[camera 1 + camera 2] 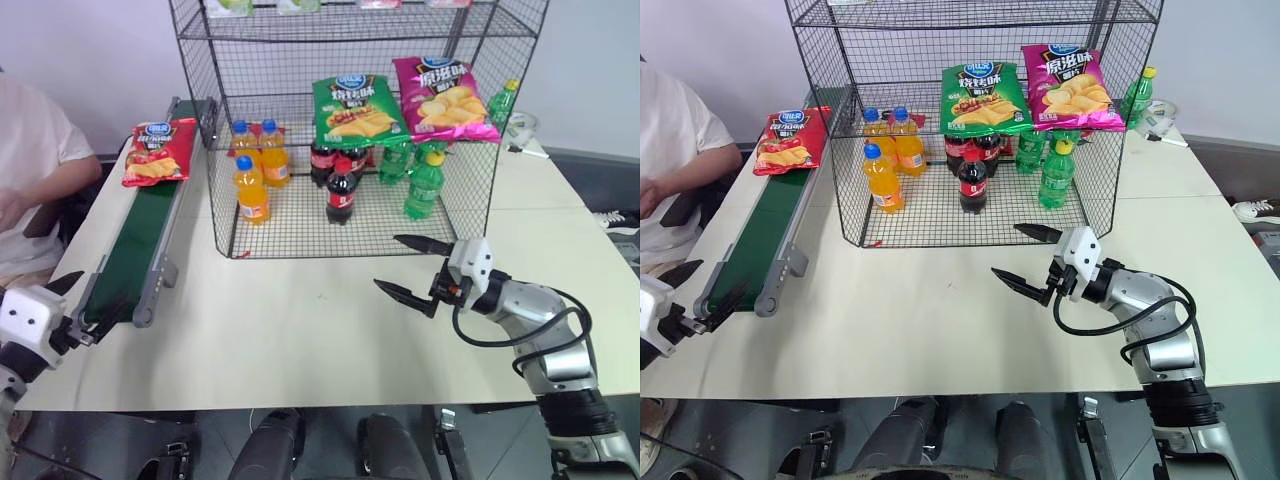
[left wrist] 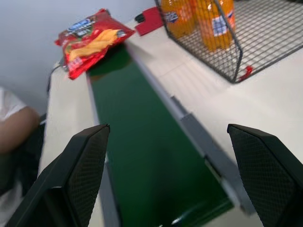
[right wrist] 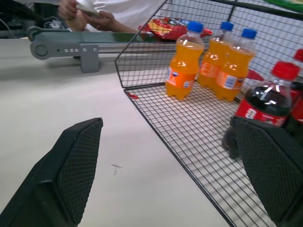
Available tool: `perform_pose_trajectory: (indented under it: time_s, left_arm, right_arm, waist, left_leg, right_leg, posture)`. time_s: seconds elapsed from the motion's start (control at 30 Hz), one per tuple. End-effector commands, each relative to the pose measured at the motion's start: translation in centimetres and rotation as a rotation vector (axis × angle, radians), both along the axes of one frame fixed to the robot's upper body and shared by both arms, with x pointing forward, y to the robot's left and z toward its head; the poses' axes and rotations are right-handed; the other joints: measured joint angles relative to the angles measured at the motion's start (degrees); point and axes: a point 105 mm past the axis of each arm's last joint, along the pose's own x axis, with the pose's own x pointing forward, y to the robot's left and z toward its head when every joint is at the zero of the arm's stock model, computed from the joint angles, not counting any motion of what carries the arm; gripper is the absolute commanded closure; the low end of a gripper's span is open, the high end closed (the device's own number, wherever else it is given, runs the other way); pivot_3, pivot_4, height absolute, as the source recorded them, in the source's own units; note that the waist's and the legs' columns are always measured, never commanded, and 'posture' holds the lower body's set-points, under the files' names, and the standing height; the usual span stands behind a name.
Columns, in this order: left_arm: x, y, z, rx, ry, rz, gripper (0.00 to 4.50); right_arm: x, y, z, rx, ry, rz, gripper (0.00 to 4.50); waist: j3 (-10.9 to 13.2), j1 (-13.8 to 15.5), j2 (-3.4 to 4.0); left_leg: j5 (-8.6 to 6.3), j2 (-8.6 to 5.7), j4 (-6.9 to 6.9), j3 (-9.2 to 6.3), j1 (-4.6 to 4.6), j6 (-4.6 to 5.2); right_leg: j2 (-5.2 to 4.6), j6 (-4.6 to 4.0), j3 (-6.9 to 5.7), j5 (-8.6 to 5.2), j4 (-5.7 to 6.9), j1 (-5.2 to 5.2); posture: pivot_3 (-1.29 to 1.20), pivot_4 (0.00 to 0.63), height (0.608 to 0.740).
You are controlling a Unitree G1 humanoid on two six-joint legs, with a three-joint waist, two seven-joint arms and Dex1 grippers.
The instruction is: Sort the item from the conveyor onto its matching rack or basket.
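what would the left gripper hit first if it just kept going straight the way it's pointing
Probably the red chip bag. The open left gripper looks along the conveyor, and the belt ahead is bare up to the bag at its far end. If the line runs higher than it appears, the gripper could pass over the bag.

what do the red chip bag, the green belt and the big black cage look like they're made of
Red crinkly chip bag: glossy plastic or foil film, judging by creases and sheen. Long dark green conveyor belt: smooth rubbery or PVC sheet, probably, between grey metal rails. Tall black wire-mesh cage: thin metal wire grid, apparently coated black.

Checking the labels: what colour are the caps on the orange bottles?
Blue caps, clearest in the right wrist view.
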Motion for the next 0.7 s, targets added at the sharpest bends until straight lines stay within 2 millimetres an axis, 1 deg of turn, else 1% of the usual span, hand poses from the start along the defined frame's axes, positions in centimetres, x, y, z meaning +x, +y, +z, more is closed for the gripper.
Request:
perform_pose_trajectory:
  time_s: [0.03,0.13,0.17,0.23,0.27,0.37,0.43,0.5,0.63,0.7]
  left_arm:
    - [-1.1,0.7,3.1,0.412,-0.142,0.02,0.35]
    - [-1.4,1.5,3.7,0.626,-0.186,0.066,0.35]
    - [-1.5,1.6,3.6,0.678,-0.193,0.068,0.35]
    - [-1.6,1.6,3.4,0.724,-0.206,0.063,0.35]
    - [-1.9,1.4,3.0,0.788,-0.205,0.04,0.35]
    - [-2.6,2.3,2.0,0.91,-0.187,0.071,0.35]
    - [-3.0,3.2,1.3,0.915,-0.179,0.112,0.35]
    - [-3.4,3.5,0.5,0.908,-0.162,0.123,0.35]
    - [-4.2,3.3,-1.4,0.894,-0.143,0.125,0.35]
    - [-4.2,3.2,-1.8,0.89,-0.145,0.125,0.35]
  right_arm:
    - [-0.1,0.9,1.2,0.017,-0.037,0.058,0.0]
    - [-0.6,1.9,1.0,0.032,-0.001,0.114,0.0]
    - [-0.8,2.3,0.8,0.035,0.014,0.139,0.0]
    - [-1.0,2.7,0.7,0.037,0.029,0.163,0.0]
    - [-1.4,3.2,0.5,0.029,0.045,0.201,0.0]
    - [-2.2,4.6,-0.3,-0.007,0.099,0.308,0.0]
    - [-2.1,4.8,-0.4,-0.01,0.105,0.316,0.0]
    - [-1.8,4.8,-0.3,-0.014,0.094,0.308,0.0]
    - [-1.7,4.7,-0.5,-0.019,0.091,0.295,0.0]
    - [-1.7,4.8,-0.6,-0.021,0.09,0.295,0.0]
  waist:
    - [0.0,-0.1,-0.05]
    - [0.0,0.0,-0.06]
    - [0.0,0.0,-0.05]
    - [0.0,-0.1,-0.05]
    - [0.0,-0.1,-0.04]
    - [0.0,-0.3,-0.07]
    - [0.0,-0.3,-0.05]
    - [0.0,-0.2,-0.08]
    - [0.0,-0.1,-0.09]
    - [0.0,0.0,-0.1]
  left_leg:
    - [-0.01,0.0,-0.01,0.01,0.0,-0.02]
    - [-0.02,0.01,-0.03,0.03,0.01,-0.02]
    - [-0.02,0.01,-0.04,0.03,0.01,-0.03]
    - [-0.02,0.01,-0.07,0.03,0.01,-0.02]
    - [-0.02,0.01,-0.07,0.03,0.01,-0.02]
    - [-0.02,0.0,-0.08,0.04,0.01,-0.02]
    - [-0.02,0.0,-0.12,0.05,0.01,-0.02]
    - [-0.02,0.01,-0.12,0.03,0.01,-0.03]
    - [-0.02,0.0,-0.11,0.03,0.02,-0.03]
    - [-0.02,0.0,-0.11,0.02,0.02,-0.03]
  right_leg:
    - [-0.01,-0.01,0.0,0.01,-0.02,0.0]
    - [-0.02,-0.02,0.01,0.01,-0.02,-0.01]
    - [-0.02,-0.02,0.01,0.01,-0.02,-0.01]
    - [-0.02,-0.02,0.01,0.01,-0.02,-0.02]
    - [-0.02,-0.01,0.0,0.01,-0.02,-0.04]
    - [-0.01,0.01,0.01,0.02,-0.03,-0.05]
    - [0.0,0.02,0.0,0.02,-0.02,-0.08]
    - [0.01,0.05,-0.02,0.03,0.01,-0.09]
    - [0.01,0.11,-0.04,0.07,0.0,-0.06]
    - [0.01,0.19,-0.06,0.11,0.01,-0.07]
  posture:
    - [0.0,0.15,0.74]
    - [0.0,0.15,0.74]
    - [0.0,0.15,0.74]
    - [0.0,0.15,0.74]
    - [0.0,0.15,0.74]
    - [0.0,0.15,0.74]
    - [0.0,0.15,0.74]
    - [0.0,0.15,0.74]
    - [0.0,0.15,0.74]
    - [0.0,0.15,0.74]
